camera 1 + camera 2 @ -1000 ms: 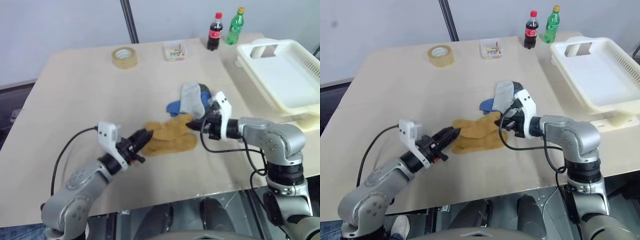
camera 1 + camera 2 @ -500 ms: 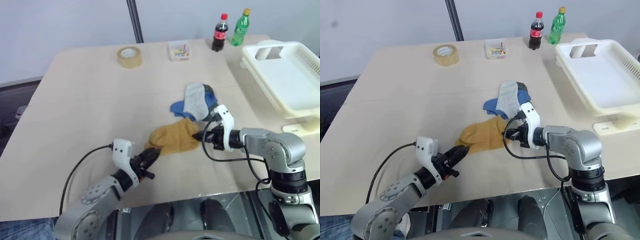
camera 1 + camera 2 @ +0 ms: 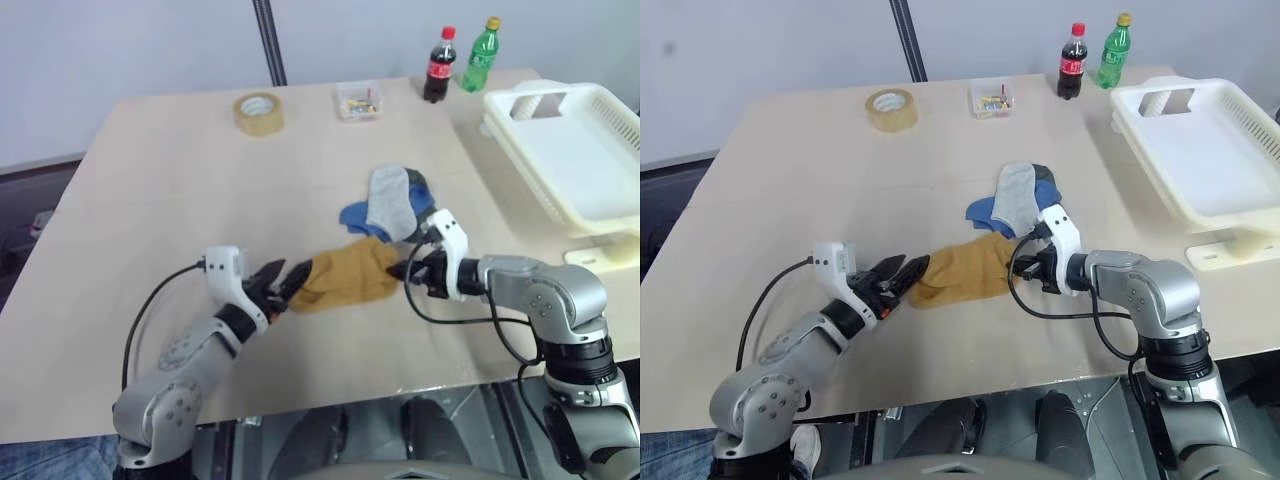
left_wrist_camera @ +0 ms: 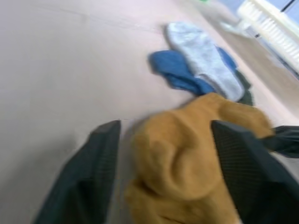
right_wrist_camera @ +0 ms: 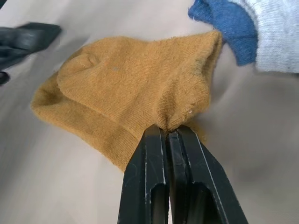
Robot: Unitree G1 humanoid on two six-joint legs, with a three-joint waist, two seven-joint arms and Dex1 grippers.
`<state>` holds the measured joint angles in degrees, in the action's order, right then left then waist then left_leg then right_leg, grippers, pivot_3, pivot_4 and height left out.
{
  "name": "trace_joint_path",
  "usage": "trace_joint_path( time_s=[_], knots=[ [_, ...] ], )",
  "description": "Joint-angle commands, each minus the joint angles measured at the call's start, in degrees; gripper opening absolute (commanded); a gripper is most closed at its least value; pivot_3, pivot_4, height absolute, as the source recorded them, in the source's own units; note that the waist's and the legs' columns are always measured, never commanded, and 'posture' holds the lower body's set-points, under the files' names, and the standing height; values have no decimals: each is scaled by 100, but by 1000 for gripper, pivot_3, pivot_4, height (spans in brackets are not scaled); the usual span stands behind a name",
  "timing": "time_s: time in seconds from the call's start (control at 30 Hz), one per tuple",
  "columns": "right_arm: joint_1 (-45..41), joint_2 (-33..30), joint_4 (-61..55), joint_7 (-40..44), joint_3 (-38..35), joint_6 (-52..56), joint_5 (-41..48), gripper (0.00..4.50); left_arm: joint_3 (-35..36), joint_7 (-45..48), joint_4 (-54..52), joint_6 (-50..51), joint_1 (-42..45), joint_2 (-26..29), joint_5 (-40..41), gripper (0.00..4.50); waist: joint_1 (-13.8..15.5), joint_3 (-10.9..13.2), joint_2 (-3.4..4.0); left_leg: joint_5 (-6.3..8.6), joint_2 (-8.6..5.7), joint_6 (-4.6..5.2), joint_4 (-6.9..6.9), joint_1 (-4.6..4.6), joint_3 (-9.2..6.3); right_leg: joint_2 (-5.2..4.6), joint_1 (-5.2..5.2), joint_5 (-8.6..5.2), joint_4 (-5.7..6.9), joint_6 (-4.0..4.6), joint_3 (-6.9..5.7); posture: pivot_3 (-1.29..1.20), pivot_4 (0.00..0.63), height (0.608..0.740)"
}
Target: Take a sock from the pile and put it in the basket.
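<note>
The mustard-yellow sock (image 3: 345, 277) lies crumpled on the tabletop (image 3: 180, 200), just near of the rest of the pile (image 3: 392, 205), where a light grey sock (image 3: 390, 200) rests over a blue sock (image 3: 358, 215). The right gripper (image 3: 400, 271) has its fingers closed on a pinch of the sock's right edge, as the right wrist view shows, with the knit bunched between the two black fingertips (image 5: 161, 135). The left gripper (image 3: 282, 283) is at the sock's left end with its fingers spread apart, one on either side of the fabric's tip and not clamping it. The basket (image 3: 585, 110) stands at the far right of the tabletop, well apart from the sock. Along the far edge are a tape roll (image 3: 258, 112), a small clear box (image 3: 358, 100) and two bottles (image 3: 440, 65).
</note>
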<state>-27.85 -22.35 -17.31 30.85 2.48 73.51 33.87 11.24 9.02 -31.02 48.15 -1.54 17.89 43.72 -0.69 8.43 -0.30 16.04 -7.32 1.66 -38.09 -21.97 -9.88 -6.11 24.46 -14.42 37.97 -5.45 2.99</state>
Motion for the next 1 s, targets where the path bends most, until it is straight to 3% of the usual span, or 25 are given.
trace_joint_path(
  time_s=[0.03,0.23,0.27,0.33,0.37,0.43,0.53,1.0],
  knots=[
    [-16,-13,-92,-18,19,-123,29,0,-163,7,173,107,207,137,-193,3169,4,1,-1,0,0,0,0,0,1,-1,0,0,0,0,1,0,150,740],
    [24,9,-119,-61,23,-148,15,0,-281,175,338,110,439,182,-258,3169,-2,1,-2,0,0,0,0,-1,0,-2,1,0,-1,0,1,0,150,740],
    [32,16,-125,-75,23,-149,15,0,-307,196,345,107,456,162,-250,2650,-2,1,-2,0,0,0,0,-1,0,-1,1,0,-1,0,1,0,150,740],
    [51,27,-144,-100,26,-149,19,0,-371,229,346,139,476,159,-258,2138,-1,1,-2,0,0,0,0,-1,0,-1,1,0,-1,0,1,0,150,740],
    [59,30,-153,-109,30,-150,21,0,-392,222,358,179,485,157,-257,1548,-1,1,-2,0,0,0,0,-1,0,-1,1,0,-1,0,1,0,150,740],
    [70,31,-160,-123,38,-157,23,0,-474,221,408,198,505,180,-343,1296,3,1,-2,0,0,0,0,-1,0,-2,1,0,-1,0,1,0,150,740],
    [76,25,-162,-134,67,-178,16,0,-544,242,441,134,528,151,-438,63,-1,1,-2,0,0,0,0,-1,1,-2,1,0,-1,0,1,0,150,740],
    [99,1,-202,-146,52,-190,62,0,-134,500,-500,-208,180,-35,162,63,-2,1,-2,0,0,0,0,-1,0,-2,2,0,-1,0,1,0,150,740]
  ],
)
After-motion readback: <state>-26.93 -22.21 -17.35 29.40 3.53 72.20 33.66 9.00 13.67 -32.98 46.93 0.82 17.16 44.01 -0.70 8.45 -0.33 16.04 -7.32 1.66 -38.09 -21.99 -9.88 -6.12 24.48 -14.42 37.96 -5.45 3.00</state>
